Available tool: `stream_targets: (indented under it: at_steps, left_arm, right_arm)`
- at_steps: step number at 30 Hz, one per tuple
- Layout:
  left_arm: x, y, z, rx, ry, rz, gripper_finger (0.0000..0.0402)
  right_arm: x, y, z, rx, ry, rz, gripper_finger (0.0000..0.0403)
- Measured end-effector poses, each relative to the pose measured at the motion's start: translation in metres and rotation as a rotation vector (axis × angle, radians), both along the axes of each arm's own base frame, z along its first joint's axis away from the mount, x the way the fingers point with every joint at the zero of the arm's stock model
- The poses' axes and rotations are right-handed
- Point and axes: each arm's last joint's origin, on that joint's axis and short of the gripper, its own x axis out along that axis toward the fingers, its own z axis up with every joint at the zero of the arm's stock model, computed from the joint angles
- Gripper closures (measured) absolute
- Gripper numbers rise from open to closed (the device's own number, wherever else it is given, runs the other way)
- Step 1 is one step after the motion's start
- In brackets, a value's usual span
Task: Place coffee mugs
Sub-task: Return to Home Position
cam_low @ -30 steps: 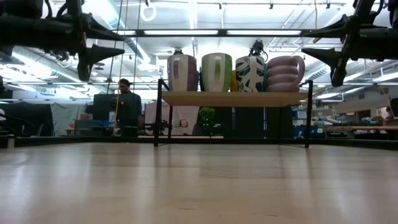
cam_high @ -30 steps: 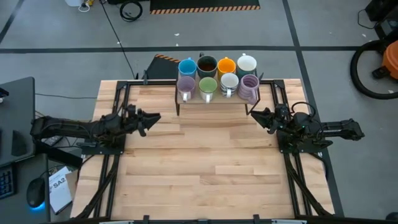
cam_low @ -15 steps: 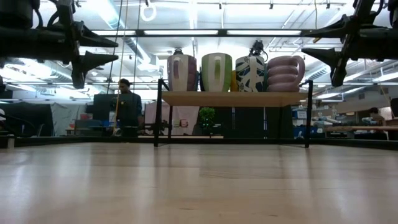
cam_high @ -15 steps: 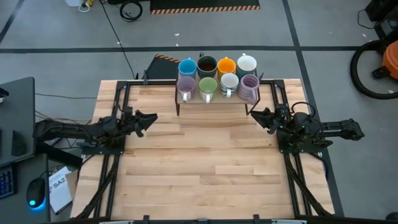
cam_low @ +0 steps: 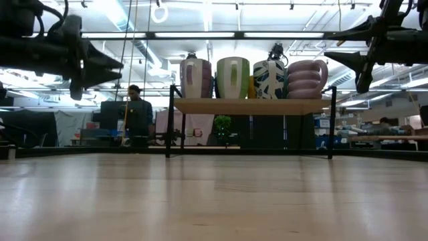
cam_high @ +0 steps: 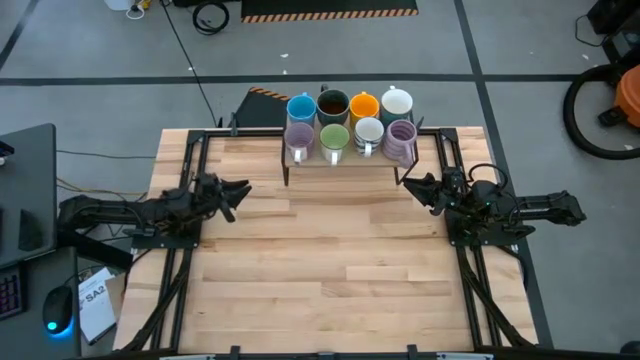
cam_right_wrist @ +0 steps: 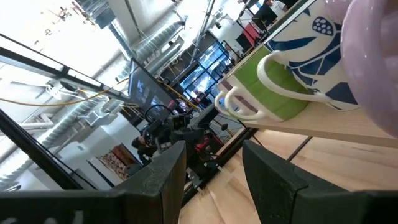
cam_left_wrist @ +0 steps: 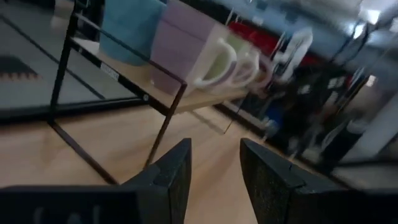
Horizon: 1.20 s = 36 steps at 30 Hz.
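Fingers of left arm (cam_left_wrist: 168, 180) parted, empty, drawn further back from mugs (cam_high: 334, 137); right fingers (cam_right_wrist: 163, 180) parted, unmoved.

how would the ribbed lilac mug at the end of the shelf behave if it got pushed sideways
The lilac mug looks squat and wide, so it would probably slide rather than tip. It stands at the end of the shelf, so an outward push might drop it. It looks like glazed ceramic: likely stiff and brittle.
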Motion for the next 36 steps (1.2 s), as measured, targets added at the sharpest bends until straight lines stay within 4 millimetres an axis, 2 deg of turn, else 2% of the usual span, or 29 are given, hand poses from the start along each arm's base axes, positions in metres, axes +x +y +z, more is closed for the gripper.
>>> stream_targets:
  at_steps: [6,36]
  left_arm:
    - [0.0001,-0.0001,-0.0013,0.129,0.084,0.0,0.026]
    - [0.0001,-0.0001,-0.0015,0.133,0.086,-0.001,0.026]
  right_arm:
    - [0.0,0.0,0.0,0.0,0.0,0.0,0.0238]
    - [0.0,0.0,0.0,0.0,0.0,0.0,0.0238]
